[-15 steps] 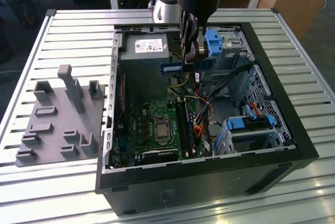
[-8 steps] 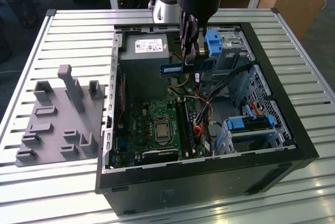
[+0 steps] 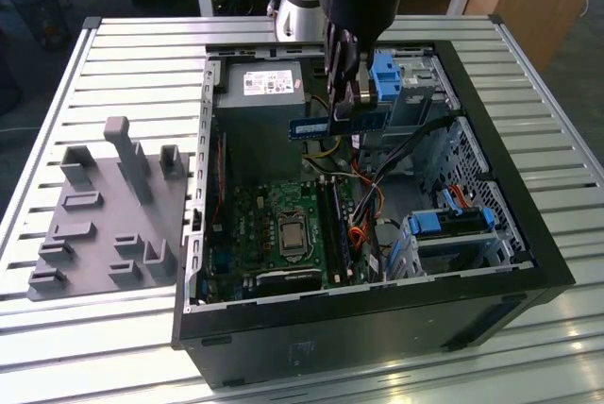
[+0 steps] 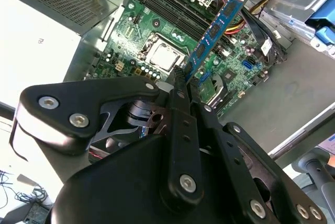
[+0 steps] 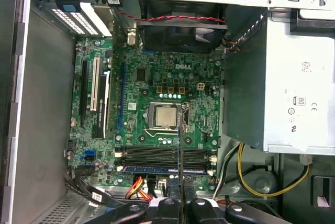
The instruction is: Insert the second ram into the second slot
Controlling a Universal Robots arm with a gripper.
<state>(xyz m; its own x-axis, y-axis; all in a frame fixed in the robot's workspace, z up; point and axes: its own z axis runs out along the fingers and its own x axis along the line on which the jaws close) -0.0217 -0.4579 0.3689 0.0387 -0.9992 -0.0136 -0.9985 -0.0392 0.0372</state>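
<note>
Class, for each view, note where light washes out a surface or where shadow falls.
Exterior view: glare streaks the metal table slats; second wrist view: the power supply is washed out white; first wrist view: the case wall lies in shade.

The second ram is blue with dark chips, the motherboard green, the gripper black, the ribbed table silver-grey.

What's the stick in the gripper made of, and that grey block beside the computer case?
The second ram, held in the gripper, looks like blue circuit board with a matte finish and dark chips mounted along it. The grey block seems to be plastic, maybe moulded or printed: uniform dull grey with no metallic glint.
</note>
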